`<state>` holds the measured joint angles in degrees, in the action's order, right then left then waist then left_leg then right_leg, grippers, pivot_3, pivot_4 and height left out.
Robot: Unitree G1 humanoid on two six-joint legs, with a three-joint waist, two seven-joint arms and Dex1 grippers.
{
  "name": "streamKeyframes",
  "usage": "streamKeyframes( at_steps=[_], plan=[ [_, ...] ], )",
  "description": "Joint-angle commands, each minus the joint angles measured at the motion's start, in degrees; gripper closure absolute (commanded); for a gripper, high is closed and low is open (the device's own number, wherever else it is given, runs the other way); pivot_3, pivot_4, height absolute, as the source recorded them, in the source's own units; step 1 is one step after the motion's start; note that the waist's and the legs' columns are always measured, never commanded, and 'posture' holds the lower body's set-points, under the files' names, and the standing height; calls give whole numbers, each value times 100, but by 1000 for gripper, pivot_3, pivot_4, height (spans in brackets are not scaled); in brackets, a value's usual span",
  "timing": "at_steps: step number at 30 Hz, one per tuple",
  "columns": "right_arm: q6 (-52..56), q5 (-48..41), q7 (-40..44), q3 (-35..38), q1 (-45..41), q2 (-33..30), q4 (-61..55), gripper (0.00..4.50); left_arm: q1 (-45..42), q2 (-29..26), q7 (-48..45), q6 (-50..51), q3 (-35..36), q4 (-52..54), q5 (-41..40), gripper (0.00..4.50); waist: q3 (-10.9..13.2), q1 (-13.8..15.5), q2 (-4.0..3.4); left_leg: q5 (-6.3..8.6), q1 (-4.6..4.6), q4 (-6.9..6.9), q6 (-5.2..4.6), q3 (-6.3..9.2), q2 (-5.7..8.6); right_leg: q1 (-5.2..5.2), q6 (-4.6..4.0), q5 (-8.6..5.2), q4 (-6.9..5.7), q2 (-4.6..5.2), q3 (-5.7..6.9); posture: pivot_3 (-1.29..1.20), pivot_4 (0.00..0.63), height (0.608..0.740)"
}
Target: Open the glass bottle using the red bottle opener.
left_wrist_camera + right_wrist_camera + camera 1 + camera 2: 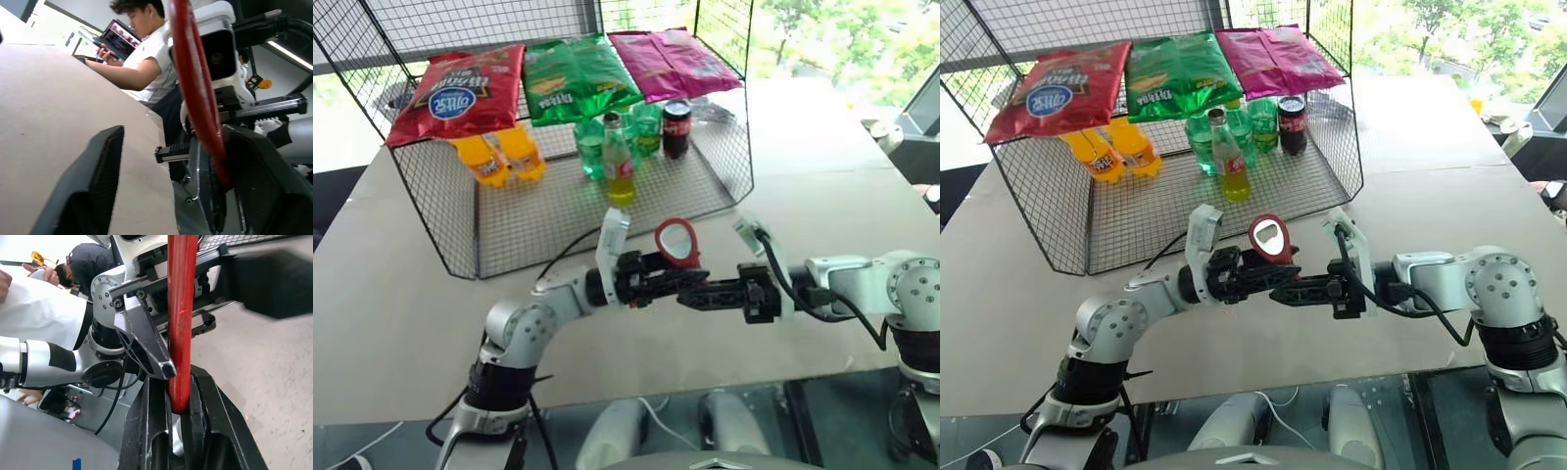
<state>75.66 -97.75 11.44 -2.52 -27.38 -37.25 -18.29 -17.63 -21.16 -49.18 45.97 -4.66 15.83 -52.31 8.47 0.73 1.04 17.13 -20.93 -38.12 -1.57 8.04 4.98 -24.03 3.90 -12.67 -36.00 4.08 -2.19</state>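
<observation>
Right tool (1301, 289): fingers clamped on the slim handle of the red bottle opener (1271, 238); the right wrist view shows the red handle (181, 328) pinched between both black fingers. Left tool (1252, 274): fingers spread apart, the opener standing just beside one finger, no grip visible in the left wrist view (195, 93). Both tools meet tip to tip above the bench (401, 284), in front of the wire basket.

Opener: loop head up, upright, held clear of the bench.

Glass bottle (619, 162): upright behind the opener, inside the wire basket (460, 240), near the basket's open front, cap on. Behind the bottle: green plastic bottles (590, 147) and a dark cola bottle (676, 127); two orange plastic bottles (499, 157) to its left.

Snack bags red (460, 93), green (578, 78) and pink (671, 61) lie across the basket top.

Person in white shirt (146, 63) seated off the bench.
</observation>
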Motion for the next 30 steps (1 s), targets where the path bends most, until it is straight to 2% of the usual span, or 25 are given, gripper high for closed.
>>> streamKeyframes(
  at_steps=[1,7,10,14,16,19,21,25,30],
  plan=[
    [-562,-189,56,494,133,-115,-251,4500,263,-178,-78,32,-101,181,134,1167,0,-1,0,0,0,0,0,0,0,0,0,0,0,0,1,0,150,740],
    [-1089,1259,395,1017,1050,-532,-141,4500,791,-362,58,-114,268,634,-1,1167,0,20,-1,3,0,-2,-5,-5,0,1,3,2,2,-2,-5,0,150,740],
    [-1555,1970,510,1309,1419,-560,-10,4500,1029,-239,401,-380,467,861,118,1167,1,15,-3,4,-1,-5,-6,-5,0,3,5,2,2,-2,-5,0,150,740],
    [-2252,3071,721,1467,1682,-574,80,4500,1081,129,1028,-1820,492,783,1449,1167,0,17,-5,4,7,-10,-6,-18,0,9,15,10,1,0,-18,0,150,740],
    [-2833,3722,712,1478,1645,-418,51,4500,925,425,1685,-2825,582,468,2393,1167,0,18,-6,4,10,-11,-6,-21,-1,13,15,15,4,-2,-20,0,150,740],
    [-3764,4888,595,1137,1374,-116,-180,4500,612,624,2628,-3977,551,-224,3773,1167,-1,20,-6,3,14,-12,-5,-25,-4,16,16,23,6,-4,-23,0,150,740],
    [-4183,5585,535,796,1223,65,-320,4500,414,667,3057,-4422,502,-713,4365,1167,-2,16,-8,3,15,-12,-5,-30,-4,14,17,27,6,-7,-28,0,150,740],
    [-4606,6402,396,338,1068,499,-552,4500,-109,827,3915,-4995,569,-1808,5104,1167,-2,23,-7,3,11,-14,-5,-27,-4,11,18,27,8,-9,-25,0,150,740],
    [-4693,6896,378,110,1118,834,-794,4500,-594,1002,4207,-5431,660,-2662,5178,1167,-2,28,-7,3,-12,-18,-6,-19,9,-4,17,27,12,-8,-18,0,150,740]
  ],
)
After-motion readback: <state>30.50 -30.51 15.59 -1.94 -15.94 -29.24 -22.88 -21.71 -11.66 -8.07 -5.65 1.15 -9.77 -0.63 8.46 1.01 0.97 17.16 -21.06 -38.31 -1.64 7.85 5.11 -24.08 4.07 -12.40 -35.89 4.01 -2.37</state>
